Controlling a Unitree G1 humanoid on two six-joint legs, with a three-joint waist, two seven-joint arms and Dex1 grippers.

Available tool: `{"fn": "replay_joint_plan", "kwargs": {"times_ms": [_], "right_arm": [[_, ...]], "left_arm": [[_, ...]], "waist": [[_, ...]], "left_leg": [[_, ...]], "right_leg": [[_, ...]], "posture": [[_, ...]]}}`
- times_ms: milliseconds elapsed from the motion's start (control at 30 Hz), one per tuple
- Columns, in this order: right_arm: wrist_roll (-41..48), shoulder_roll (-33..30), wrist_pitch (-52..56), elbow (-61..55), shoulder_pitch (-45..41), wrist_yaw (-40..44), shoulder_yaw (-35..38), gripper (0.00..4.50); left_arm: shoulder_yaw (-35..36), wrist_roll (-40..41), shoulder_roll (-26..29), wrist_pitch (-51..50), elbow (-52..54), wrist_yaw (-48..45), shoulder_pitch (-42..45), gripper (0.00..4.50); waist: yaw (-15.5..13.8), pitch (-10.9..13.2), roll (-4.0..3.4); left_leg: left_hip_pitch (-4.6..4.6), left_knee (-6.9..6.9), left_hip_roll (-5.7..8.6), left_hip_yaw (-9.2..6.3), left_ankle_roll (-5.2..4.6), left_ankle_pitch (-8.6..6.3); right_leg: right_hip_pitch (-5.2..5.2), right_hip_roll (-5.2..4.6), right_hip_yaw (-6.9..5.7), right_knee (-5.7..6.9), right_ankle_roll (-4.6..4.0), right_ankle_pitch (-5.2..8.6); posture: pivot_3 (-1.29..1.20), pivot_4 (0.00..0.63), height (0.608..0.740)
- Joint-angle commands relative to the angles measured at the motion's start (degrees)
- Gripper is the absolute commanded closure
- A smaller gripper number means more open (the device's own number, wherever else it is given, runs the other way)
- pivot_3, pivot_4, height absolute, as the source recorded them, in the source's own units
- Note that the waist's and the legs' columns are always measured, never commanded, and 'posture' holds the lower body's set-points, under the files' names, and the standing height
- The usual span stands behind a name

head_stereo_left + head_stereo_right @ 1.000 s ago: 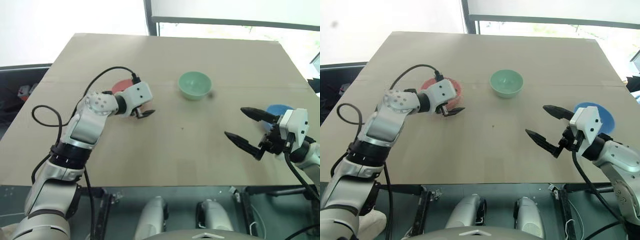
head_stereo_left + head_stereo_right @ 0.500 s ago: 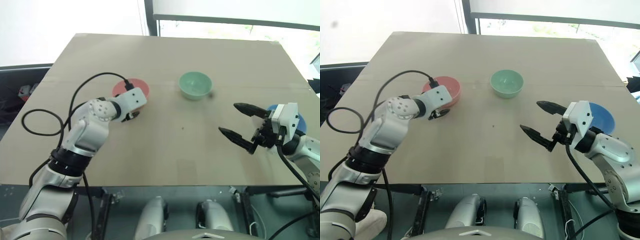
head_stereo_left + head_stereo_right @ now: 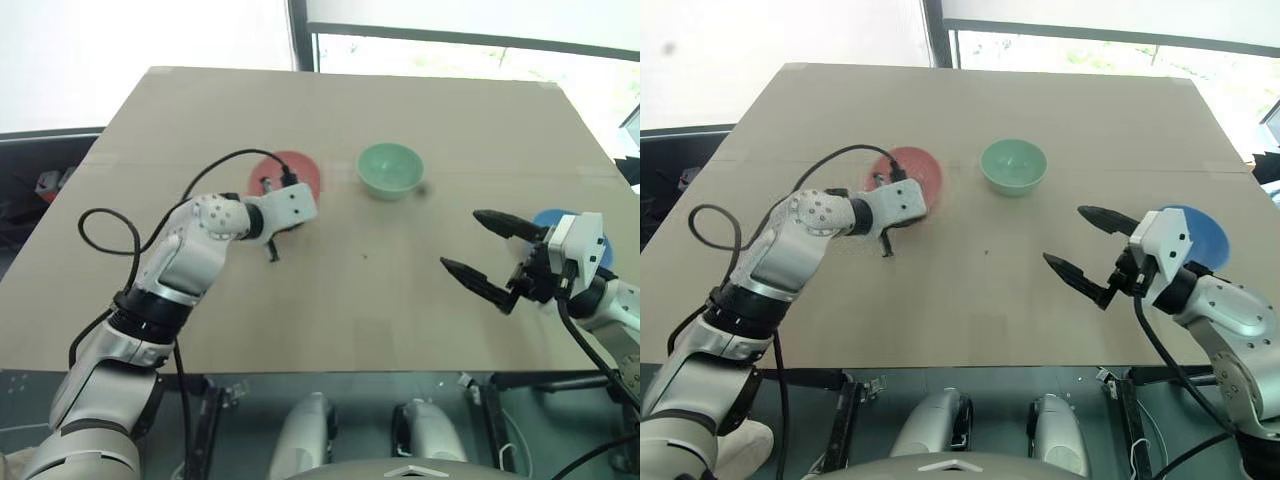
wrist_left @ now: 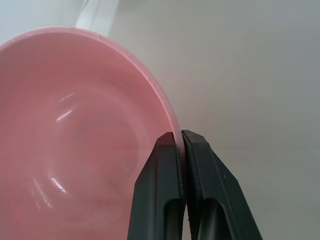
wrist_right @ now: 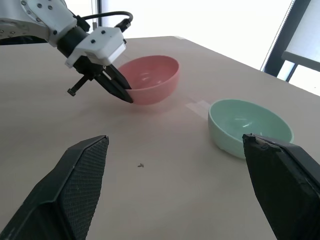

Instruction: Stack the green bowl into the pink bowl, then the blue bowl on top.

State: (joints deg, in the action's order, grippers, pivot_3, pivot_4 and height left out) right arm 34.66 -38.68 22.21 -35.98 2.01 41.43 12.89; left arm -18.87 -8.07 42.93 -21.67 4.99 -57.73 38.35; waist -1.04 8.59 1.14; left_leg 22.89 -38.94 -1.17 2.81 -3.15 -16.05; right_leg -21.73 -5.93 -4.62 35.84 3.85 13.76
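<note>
My left gripper [image 4: 179, 139] is clamped on the rim of the small round salmon-pink plastic bowl [image 5: 150, 77], one black finger [image 4: 159, 185] inside the wall and the other outside, pressed together with only the thin edge between them. The pink bowl looks tipped, its opening turned up toward my head camera, at the left of the middle of the plain beige worktop [image 3: 340, 290]. Even from my right wrist camera I cannot tell whether its near side, where I grip it, is raised or pressed down, or whether the far side touches the worktop.

The small round mint-green plastic bowl [image 3: 389, 170] stands upright just to the right of the pink bowl, near it but apart, with bare worktop between them. It holds nothing.

My right gripper [image 3: 1079, 249] hangs over the right part of the worktop with its two black fingers spread wide apart, holding nothing and pointing toward the middle. The small round sky-blue plastic bowl [image 3: 1202, 236] sits upright near the right edge of the worktop, behind my right wrist and partly covered by it, well apart from the other two bowls.
</note>
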Motion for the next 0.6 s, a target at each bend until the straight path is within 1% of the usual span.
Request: {"fn": "replay_joint_plan", "kwargs": {"times_ms": [33, 133, 233, 333, 400, 433, 467, 533, 600], "right_arm": [[0.5, -0.16, -0.44, -2.93, 1.06, -1.17, 2.92, 0.0], [0.25, -0.32, -0.49, -3.56, 2.36, -1.55, 3.47, 0.0], [-0.48, -0.59, -0.84, -3.71, 3.33, -1.51, 3.61, 0.0], [-1.38, -0.37, -0.76, -3.36, 3.14, -2.32, 2.68, 0.0], [-2.99, -0.12, -0.7, -2.41, 2.25, -3.27, 1.29, 0.0], [-4.55, -0.11, -1.0, -1.26, 1.38, -3.67, 0.24, 0.0], [-6.79, -0.32, -1.78, 0.31, 0.32, -3.83, -1.04, 0.0], [-11.81, -0.5, -4.05, 4.57, -2.65, -4.65, -3.3, 0.0], [-15.44, -0.77, -5.38, 9.45, -6.77, -4.72, -5.59, 0.0]], "left_arm": [[1.79, 5.34, 0.8, 5.82, 4.86, -5.74, -0.23, 4.44], [0.68, 8.83, 0.3, 11.02, 5.6, -10.25, -1.27, 4.44], [-0.46, 10.55, -1.25, 15.65, 3.07, -13.4, -0.87, 4.44], [-1.92, 13.87, -3.4, 15.5, 0.88, -18.57, 0.03, 4.44], [-2.67, 14.28, -4.5, 15.18, -0.46, -20.12, 0.64, 3.78], [-3.05, 14.02, -4.79, 15.74, -1.09, -20.75, 0.84, 3.7], [-3.22, 14.25, -5.2, 15.17, -1.49, -21.22, 0.91, 3.4], [-3.21, 13.68, -5.93, 15.94, -2.43, -20.8, 0.78, 2.52], [-2.34, 14.05, -6.17, 15.1, -2.03, -20.12, 0.21, 1.75]], "waist": [[0.08, 0.0, 0.0], [0.05, -0.01, -0.01], [-0.01, -0.01, -0.01], [-0.01, -0.02, -0.02], [0.01, -0.01, -0.01], [0.06, -0.01, -0.01], [0.1, -0.02, -0.01], [0.19, -0.02, -0.02], [0.31, -0.02, -0.02]], "left_leg": [[0.0, 0.0, -0.01, 0.0, 0.0, 0.0], [-0.02, -0.04, -0.01, 0.02, 0.0, 0.0], [-0.03, -0.06, -0.01, 0.01, 0.0, 0.0], [-0.04, -0.11, 0.01, 0.01, -0.01, -0.01], [-0.01, -0.12, 0.02, 0.0, -0.02, -0.01], [-0.02, -0.13, 0.03, 0.0, -0.02, -0.01], [-0.02, -0.12, 0.02, 0.0, -0.02, -0.01], [-0.04, -0.15, 0.15, 0.03, -0.03, -0.01], [-0.06, -0.16, 0.15, 0.04, -0.04, -0.02]], "right_leg": [[0.0, 0.0, 0.0, 0.0, 0.0, 0.0], [0.01, 0.0, 0.01, 0.02, 0.0, 0.0], [0.02, 0.01, 0.01, 0.02, 0.0, 0.0], [0.05, 0.01, 0.02, 0.04, 0.0, 0.0], [0.04, 0.02, 0.01, 0.03, 0.0, 0.0], [0.04, 0.03, 0.01, 0.04, 0.0, 0.0], [0.04, 0.04, 0.02, 0.03, 0.0, 0.0], [0.04, 0.06, 0.05, 0.04, 0.0, 0.0], [0.04, 0.06, 0.07, 0.05, 0.01, 0.0]], "posture": [[0.0, 0.15, 0.74], [0.0, 0.15, 0.74], [0.0, 0.15, 0.74], [0.0, 0.15, 0.74], [0.0, 0.15, 0.74], [0.0, 0.15, 0.74], [0.0, 0.15, 0.74], [0.0, 0.15, 0.74], [0.0, 0.15, 0.74]]}}
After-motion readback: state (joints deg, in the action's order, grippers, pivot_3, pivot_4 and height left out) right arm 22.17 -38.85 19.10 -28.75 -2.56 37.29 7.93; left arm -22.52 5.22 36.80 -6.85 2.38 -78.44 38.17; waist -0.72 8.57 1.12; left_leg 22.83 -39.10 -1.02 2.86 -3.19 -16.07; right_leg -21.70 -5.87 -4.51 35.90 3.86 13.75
